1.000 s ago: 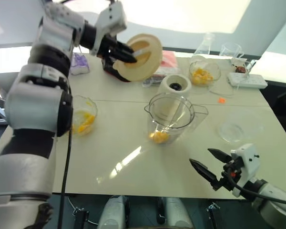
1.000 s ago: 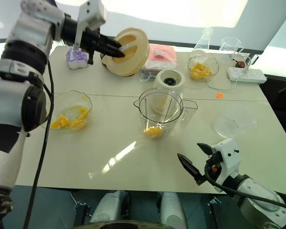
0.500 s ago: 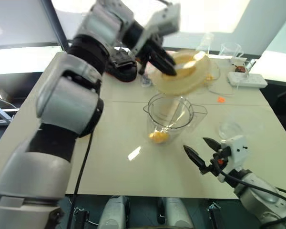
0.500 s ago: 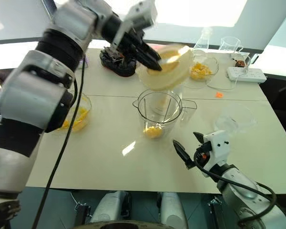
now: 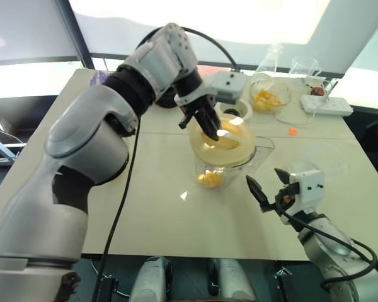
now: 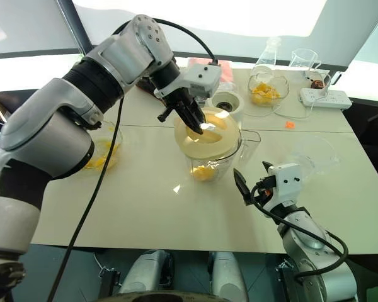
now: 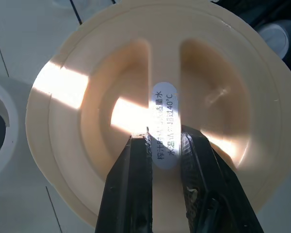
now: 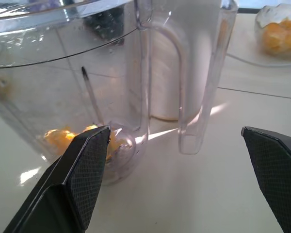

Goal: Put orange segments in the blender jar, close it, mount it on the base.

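Pale-yellow lid (image 5: 219, 141) clamped by its centre ridge in left gripper (image 5: 209, 130) jaws, just above blender jar (image 6: 209, 165) mouth, tilted, mid-counter. Right gripper (image 5: 272, 184) near-right of jar, jaws wide apart, level toward handle. Orange segments (image 8: 82, 138) at jar bottom; base (image 5: 234, 112) just beyond.

A small white oval sticker (image 7: 164, 125) on the centre ridge of the pale-yellow round lid (image 7: 87, 121) carries Chinese characters ending in "40°C", its lower part visible between the left gripper's (image 7: 165, 145) black fingers.

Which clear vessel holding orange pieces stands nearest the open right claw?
The tall clear plastic blender jar with a side handle, directly ahead of the right claw; the shallow clear bowl of segments sits at the table's far edge.
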Available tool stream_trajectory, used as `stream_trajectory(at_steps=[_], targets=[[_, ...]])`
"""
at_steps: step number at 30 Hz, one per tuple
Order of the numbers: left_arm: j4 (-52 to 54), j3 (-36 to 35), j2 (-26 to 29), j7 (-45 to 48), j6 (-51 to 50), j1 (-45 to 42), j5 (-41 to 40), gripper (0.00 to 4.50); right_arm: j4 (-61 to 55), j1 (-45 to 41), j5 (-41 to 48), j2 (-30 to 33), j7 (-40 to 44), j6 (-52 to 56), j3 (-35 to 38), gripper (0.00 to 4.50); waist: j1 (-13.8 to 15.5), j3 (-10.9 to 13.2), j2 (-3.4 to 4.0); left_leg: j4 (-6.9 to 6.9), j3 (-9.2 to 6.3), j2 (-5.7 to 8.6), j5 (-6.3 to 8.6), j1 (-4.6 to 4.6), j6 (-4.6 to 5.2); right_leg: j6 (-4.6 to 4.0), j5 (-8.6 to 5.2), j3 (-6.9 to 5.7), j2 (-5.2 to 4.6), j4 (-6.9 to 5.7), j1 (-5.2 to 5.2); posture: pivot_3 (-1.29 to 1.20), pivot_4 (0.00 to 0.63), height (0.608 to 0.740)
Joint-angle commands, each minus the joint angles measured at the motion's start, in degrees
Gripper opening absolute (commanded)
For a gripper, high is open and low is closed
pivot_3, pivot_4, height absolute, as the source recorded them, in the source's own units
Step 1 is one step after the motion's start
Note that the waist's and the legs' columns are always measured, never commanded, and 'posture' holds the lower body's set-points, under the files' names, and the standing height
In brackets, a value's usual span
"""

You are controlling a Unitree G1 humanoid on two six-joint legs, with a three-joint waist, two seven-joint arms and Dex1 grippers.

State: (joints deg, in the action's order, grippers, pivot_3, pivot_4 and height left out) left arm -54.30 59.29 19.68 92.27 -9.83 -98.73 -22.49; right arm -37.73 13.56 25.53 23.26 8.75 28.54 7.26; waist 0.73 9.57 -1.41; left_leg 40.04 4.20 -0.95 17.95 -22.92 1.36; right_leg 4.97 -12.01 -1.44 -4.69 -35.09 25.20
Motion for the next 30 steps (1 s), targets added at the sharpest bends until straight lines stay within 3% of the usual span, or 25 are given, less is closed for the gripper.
stream_trajectory(at_steps=[1,12,23,30], targets=[[0.5,2.3,-0.8,0.2,-0.7,-0.5,-2.0,0.24,1.4,-2.2,-3.2,-1.6,-0.7,-3.2,-0.1,4.50,0.0,0.0,0.01,0.00,0.00,0.00,0.00,0.01,0.00,0.00,0.00,0.00,0.01,-0.01,0.00,0.00,0.150,0.740],[-8.1,-0.8,-6.4,0.2,0.8,-0.8,4.9,0.24,12.4,-11.1,-10.2,-7.6,-0.3,-8.4,-4.1,4.50,0.0,0.0,0.03,0.02,-0.06,0.01,0.00,0.15,0.01,-0.01,0.00,-0.03,0.03,-0.02,-0.16,0.00,0.150,0.740],[-17.2,-14.1,-10.5,0.2,3.6,-3.6,16.5,0.24,14.3,-10.7,-12.3,-8.9,1.4,-9.7,-3.8,4.50,-0.4,0.0,0.01,0.00,-0.16,0.00,0.00,0.29,0.01,-0.01,0.00,-0.07,0.08,-0.04,-0.26,0.00,0.150,0.740],[-17.7,-16.6,-9.9,0.2,5.0,-2.8,20.9,0.24,15.1,-11.1,-12.9,-9.5,1.6,-9.9,-3.7,4.50,-0.5,0.0,0.02,0.00,-0.16,0.00,0.00,0.00,0.01,-0.01,0.01,-0.07,0.09,-0.06,0.02,0.00,0.150,0.740]])
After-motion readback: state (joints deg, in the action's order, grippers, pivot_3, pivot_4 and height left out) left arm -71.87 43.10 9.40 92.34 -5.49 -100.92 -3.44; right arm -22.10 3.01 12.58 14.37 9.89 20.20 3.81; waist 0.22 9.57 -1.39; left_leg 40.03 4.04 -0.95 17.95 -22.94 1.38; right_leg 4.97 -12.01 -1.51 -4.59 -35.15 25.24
